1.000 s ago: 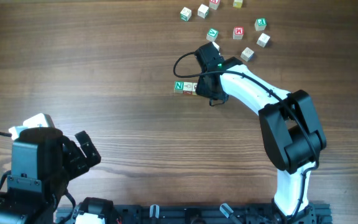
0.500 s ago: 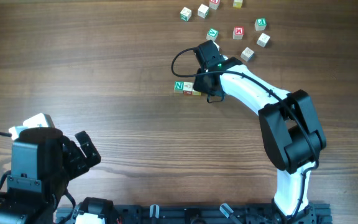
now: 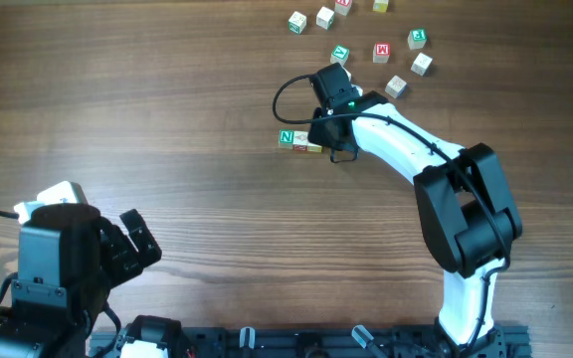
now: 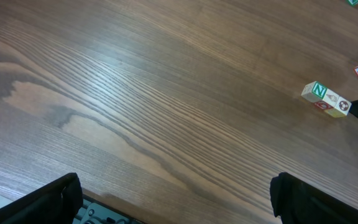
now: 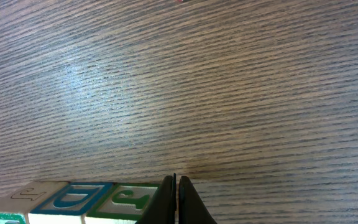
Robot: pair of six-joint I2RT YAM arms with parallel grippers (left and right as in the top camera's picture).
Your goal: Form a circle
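Well, no ring to speak of: the cubes that touch make a short straight row (image 3: pixel 299 142) a little right of the table's (image 3: pixel 167 119) middle. From overhead its long axis runs left to right, dipping slightly toward the near edge at the right end. A green N cube (image 3: pixel 286 138) caps the left end, letter face up. Behind it come at least two more, though I can't make out the exact count from any view.

The right gripper (image 5: pixel 176 190) has its jaws pressed together with nothing between them. Its tips are down at the tabletop just beside the row's right end, next to a green-marked cube (image 5: pixel 129 199); whether they touch it I can't tell. The white right arm (image 3: pixel 406 149) reaches in from the near right.

Loose cubes (image 3: pixel 382 51) lie scattered along the far edge, well apart from the row and mostly apart from each other, with red, green and plain faces up.

The left gripper (image 4: pixel 176 183) hangs over the near left corner, jaws wide apart and holding nothing.
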